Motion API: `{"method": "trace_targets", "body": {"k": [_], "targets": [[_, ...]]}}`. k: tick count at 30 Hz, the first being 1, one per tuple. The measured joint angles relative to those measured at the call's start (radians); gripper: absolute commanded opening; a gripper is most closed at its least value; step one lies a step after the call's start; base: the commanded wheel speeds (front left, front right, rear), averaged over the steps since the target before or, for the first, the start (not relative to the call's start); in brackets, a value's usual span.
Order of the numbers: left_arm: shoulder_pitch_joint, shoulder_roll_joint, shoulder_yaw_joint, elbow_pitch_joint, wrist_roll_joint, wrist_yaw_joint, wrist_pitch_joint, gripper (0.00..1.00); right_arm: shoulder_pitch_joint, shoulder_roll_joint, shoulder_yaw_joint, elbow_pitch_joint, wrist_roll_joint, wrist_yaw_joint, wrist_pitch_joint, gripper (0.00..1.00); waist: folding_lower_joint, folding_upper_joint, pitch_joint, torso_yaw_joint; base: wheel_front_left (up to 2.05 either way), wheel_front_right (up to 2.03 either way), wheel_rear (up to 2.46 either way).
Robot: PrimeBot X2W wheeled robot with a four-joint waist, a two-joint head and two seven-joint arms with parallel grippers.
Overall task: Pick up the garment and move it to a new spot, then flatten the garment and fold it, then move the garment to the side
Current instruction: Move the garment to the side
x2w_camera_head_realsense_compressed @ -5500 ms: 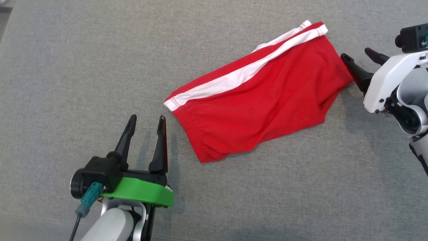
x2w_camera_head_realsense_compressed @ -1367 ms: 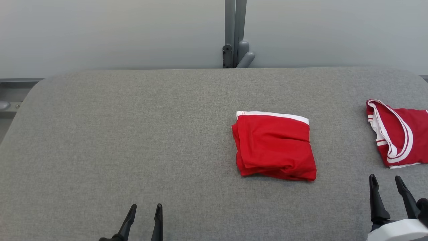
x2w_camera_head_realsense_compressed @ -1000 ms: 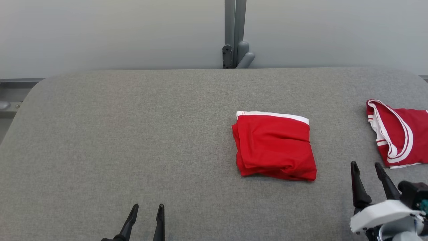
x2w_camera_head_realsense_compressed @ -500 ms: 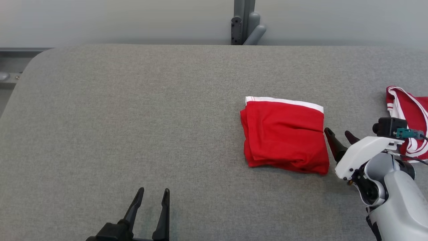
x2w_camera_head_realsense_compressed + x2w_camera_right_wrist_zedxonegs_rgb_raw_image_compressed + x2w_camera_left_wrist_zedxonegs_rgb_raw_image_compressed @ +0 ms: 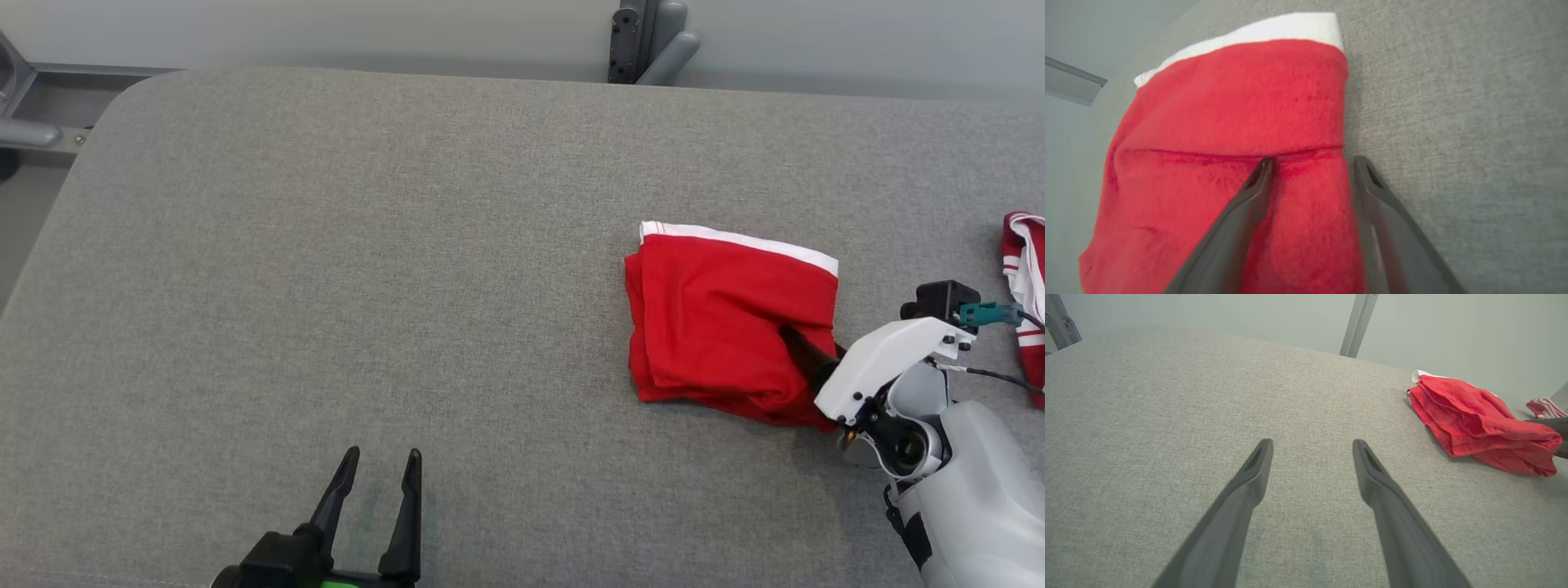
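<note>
My left gripper (image 5: 384,452) sits low at the bottom left of the head view. Its two dark fingers point straight away from me and are spread wide, with nothing between them. My right arm (image 5: 971,506) comes in from the bottom right, its pale forearm rising to a white wrist housing (image 5: 886,363) that angles up and to the left. The right gripper (image 5: 1313,160) has its fingers parted about as wide as the left's. From the head view I can make out just one dark finger (image 5: 798,343).
</note>
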Motion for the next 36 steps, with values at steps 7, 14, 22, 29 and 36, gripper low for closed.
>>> {"method": "trace_targets", "body": {"k": [7,14,22,29,36], "targets": [[-0.01,0.0,0.001,-0.002,-0.008,0.006,0.0,1.0,-0.014,-0.015,0.043,-0.012,0.082,0.0,0.007,0.0,0.0,0.0,0.004,-0.009,0.0,0.0,0.0],[-0.005,0.0,0.021,-0.016,-0.012,0.014,0.0,1.0,-0.016,-0.098,0.116,-0.124,0.114,0.0,0.034,0.0,0.0,0.0,0.004,-0.056,0.0,0.0,0.0],[-0.042,0.0,0.028,-0.029,-0.003,0.004,0.0,1.0,-0.08,-0.272,0.1,-0.304,0.104,0.0,0.179,0.0,0.0,0.0,0.035,-0.136,0.0,0.0,0.0],[-0.083,-0.001,0.026,-0.029,0.004,-0.004,-0.002,1.0,-0.183,-0.359,0.024,-0.393,0.045,0.0,0.346,0.0,0.0,0.0,0.099,-0.178,0.0,0.0,0.0],[-0.092,-0.001,0.03,-0.024,0.012,-0.011,-0.002,1.0,-0.209,-0.377,-0.051,-0.452,0.012,0.0,0.464,0.0,0.0,0.0,0.151,-0.193,0.0,0.0,0.0]]}}
